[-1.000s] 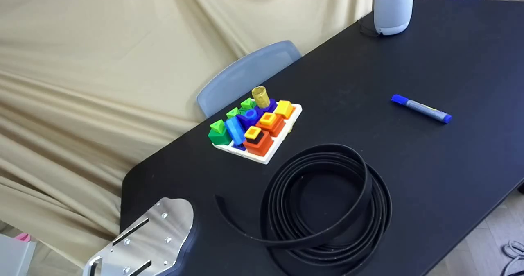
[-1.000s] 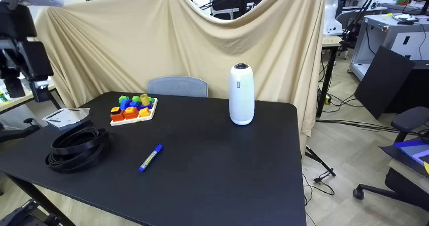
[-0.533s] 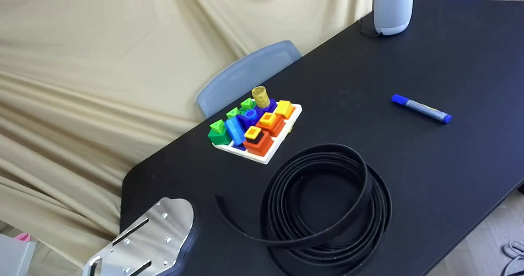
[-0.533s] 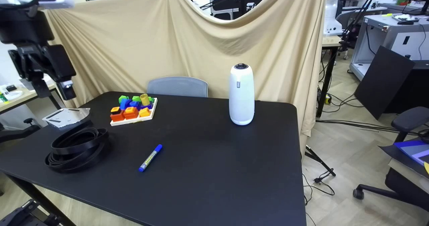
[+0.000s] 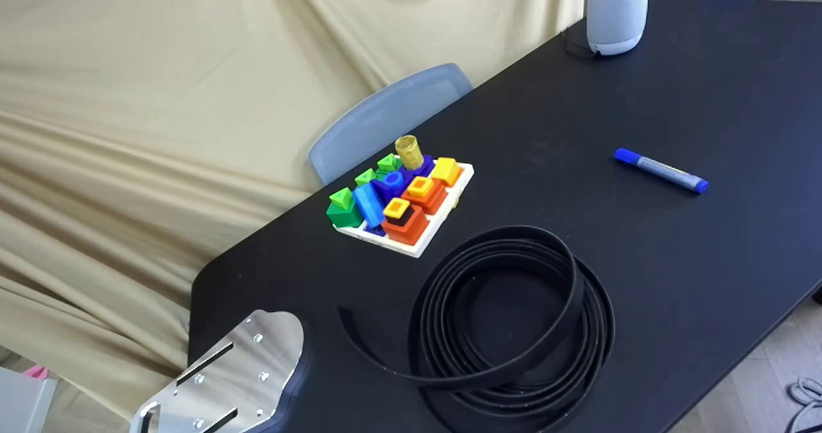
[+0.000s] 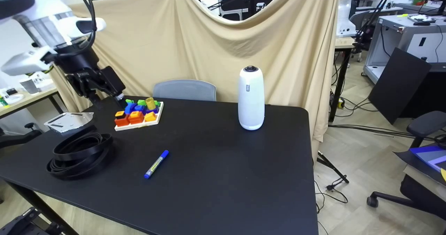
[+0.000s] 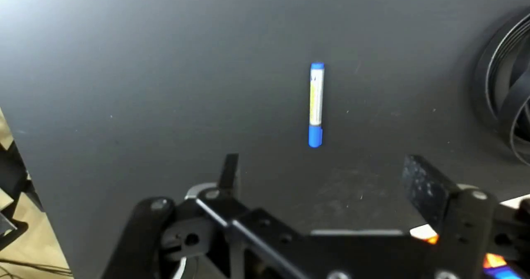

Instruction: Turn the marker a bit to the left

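The slim blue marker with a pale label lies flat on the black table in both exterior views (image 5: 661, 171) (image 6: 156, 164). In the wrist view the marker (image 7: 316, 105) stands nearly vertical, its blue cap end toward me. My gripper (image 6: 108, 101) is open and empty, high above the table near the toy blocks in an exterior view. In the wrist view the gripper (image 7: 323, 159) has its fingers wide apart, one finger (image 7: 229, 171) on each side of the marker's line. The marker lies beyond the fingertips, apart from them.
A coil of black strap (image 5: 514, 324) lies near the marker. A tray of coloured toy blocks (image 6: 139, 118) stands farther back. A white cylindrical device (image 6: 251, 99) stands at the far edge. A metal plate (image 5: 250, 369) sits at the table's end.
In an exterior view my gripper has moved right and tilted, with more of the arm now showing. It stays open. The marker and other objects have not moved.
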Action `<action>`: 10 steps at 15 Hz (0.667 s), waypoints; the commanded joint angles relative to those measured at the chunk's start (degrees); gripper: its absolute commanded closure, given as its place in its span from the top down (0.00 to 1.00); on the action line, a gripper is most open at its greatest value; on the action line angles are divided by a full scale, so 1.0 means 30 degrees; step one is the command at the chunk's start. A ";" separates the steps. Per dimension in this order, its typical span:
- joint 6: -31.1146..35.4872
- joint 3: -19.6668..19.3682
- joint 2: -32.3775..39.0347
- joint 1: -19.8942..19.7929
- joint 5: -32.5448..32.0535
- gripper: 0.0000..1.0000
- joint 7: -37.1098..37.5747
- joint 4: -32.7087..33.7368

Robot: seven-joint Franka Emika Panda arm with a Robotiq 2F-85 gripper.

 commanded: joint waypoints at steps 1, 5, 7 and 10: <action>0.3603 0.0945 0.1496 -0.0536 -0.1590 1.00 0.2182 -0.0733; 0.4553 0.0843 0.2115 -0.0442 -0.1778 1.00 0.2198 -0.0837; 0.4920 0.0930 0.2537 -0.0569 -0.1903 1.00 0.2403 -0.0835; 0.5605 0.0559 0.3208 -0.0292 -0.1388 1.00 0.1755 -0.0829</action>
